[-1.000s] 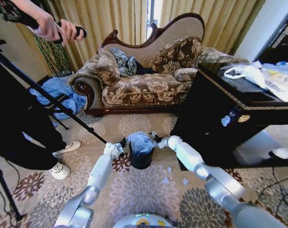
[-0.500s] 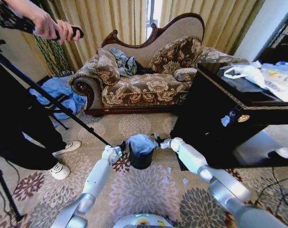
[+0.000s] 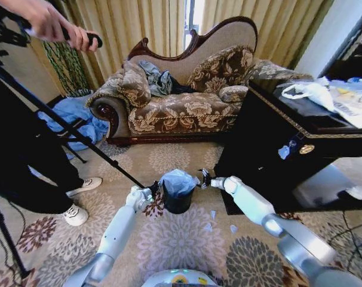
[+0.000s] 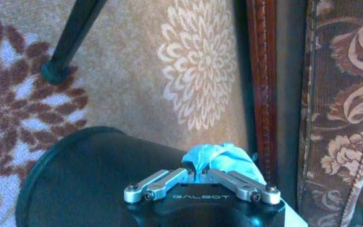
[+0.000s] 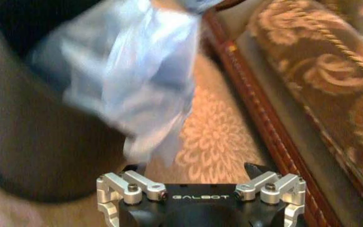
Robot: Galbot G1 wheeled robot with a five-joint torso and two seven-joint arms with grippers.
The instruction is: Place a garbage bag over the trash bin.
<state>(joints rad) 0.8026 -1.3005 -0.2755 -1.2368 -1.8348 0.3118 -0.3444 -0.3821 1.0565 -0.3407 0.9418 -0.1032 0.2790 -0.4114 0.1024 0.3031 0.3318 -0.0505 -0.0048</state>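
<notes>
The black trash bin [image 3: 177, 202] stands on the patterned carpet between my two arms. The pale blue garbage bag [image 3: 178, 180] sits bunched in and over its mouth. My left gripper [image 3: 152, 190] is at the bin's left rim and is shut on a fold of the garbage bag [image 4: 222, 158], with the trash bin [image 4: 87, 182] just beside it. My right gripper [image 3: 203, 179] is at the bin's right side with its jaws spread open. In the right wrist view, the garbage bag [image 5: 137, 80] hangs over the rim of the trash bin [image 5: 43, 142].
A floral sofa [image 3: 181, 104] stands behind the bin and a black cabinet [image 3: 288, 143] to the right. A tripod leg [image 3: 85, 146] ends near my left gripper. A person's shoes [image 3: 76, 214] are at the left. A blue cloth heap [image 3: 67, 116] lies beside the sofa, and paper scraps [image 3: 212, 215] lie on the carpet.
Both grippers have shifted beside the bin and the right one has moved slightly outward. The bag still sits bunched over the mouth.
</notes>
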